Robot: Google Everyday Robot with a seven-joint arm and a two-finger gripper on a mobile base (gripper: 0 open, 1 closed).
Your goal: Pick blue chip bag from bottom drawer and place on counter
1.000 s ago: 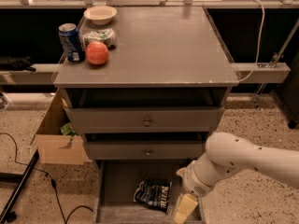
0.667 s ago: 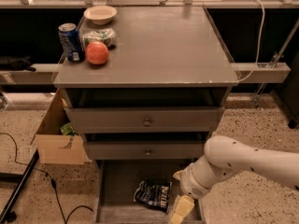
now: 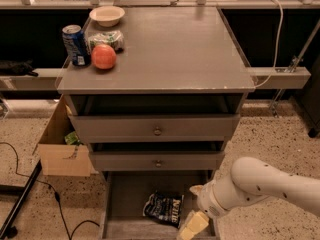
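Right now I have the gripper (image 3: 194, 223) low at the right front corner of the open bottom drawer (image 3: 128, 194), and it is spread wide open. Just to its left, the blue chip bag (image 3: 164, 208) lies crumpled on the drawer floor, near the middle toward the front. I cannot tell whether the two touch, and the counter (image 3: 170, 44) sits well above both.
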